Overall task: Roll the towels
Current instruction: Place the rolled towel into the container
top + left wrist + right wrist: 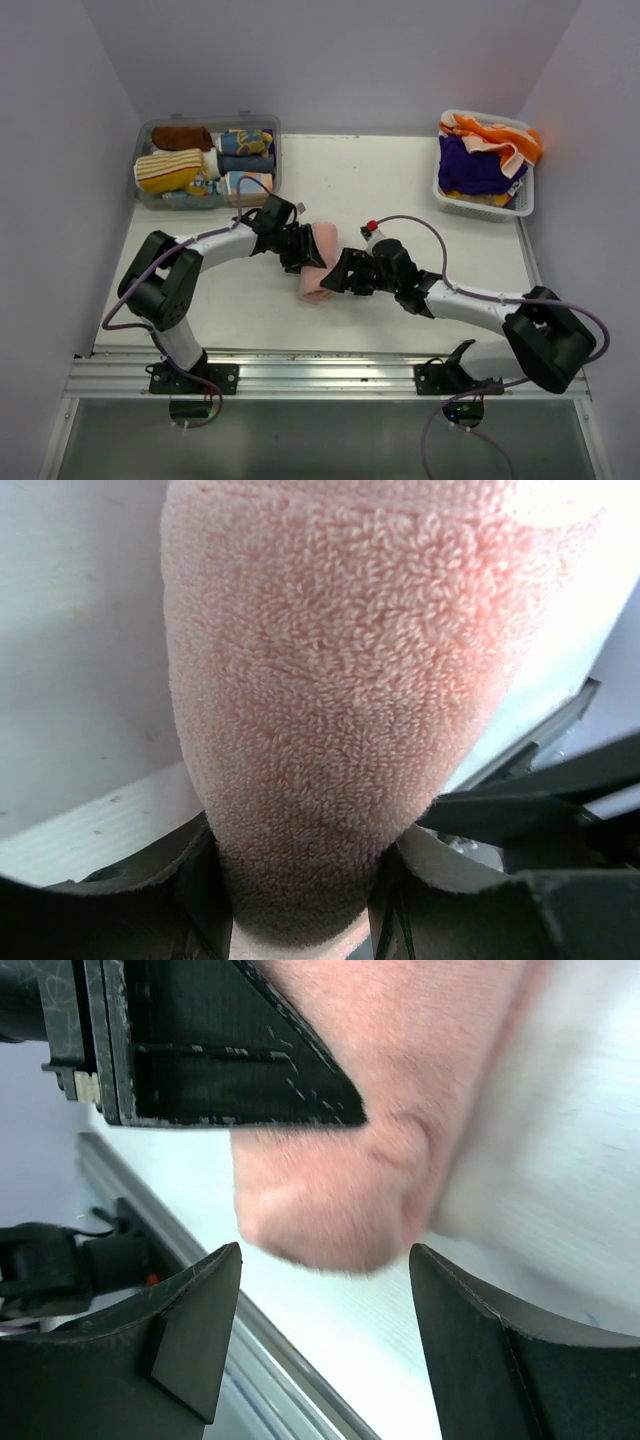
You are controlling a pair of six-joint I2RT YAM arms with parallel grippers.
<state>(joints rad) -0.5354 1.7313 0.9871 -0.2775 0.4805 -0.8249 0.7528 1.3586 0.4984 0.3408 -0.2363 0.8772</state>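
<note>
A rolled pink towel point(321, 284) lies in the middle of the table, one end toward me. My left gripper point(300, 250) is shut on its far half. In the left wrist view the pink towel point(340, 680) fills the frame, pinched between the two dark fingers point(190, 890) of the left gripper point(295, 885). My right gripper point(338, 275) stands open at the roll's near end. In the right wrist view the pink towel point(340, 1190) ends just beyond the right gripper point(325, 1270), not touching either tip. The left gripper's finger point(220, 1050) shows at top left there.
A clear bin point(275, 150) at the back left holds several rolled towels. A white basket point(525, 200) at the back right holds loose orange and purple towels point(480, 160). A metal rail point(320, 375) runs along the near table edge.
</note>
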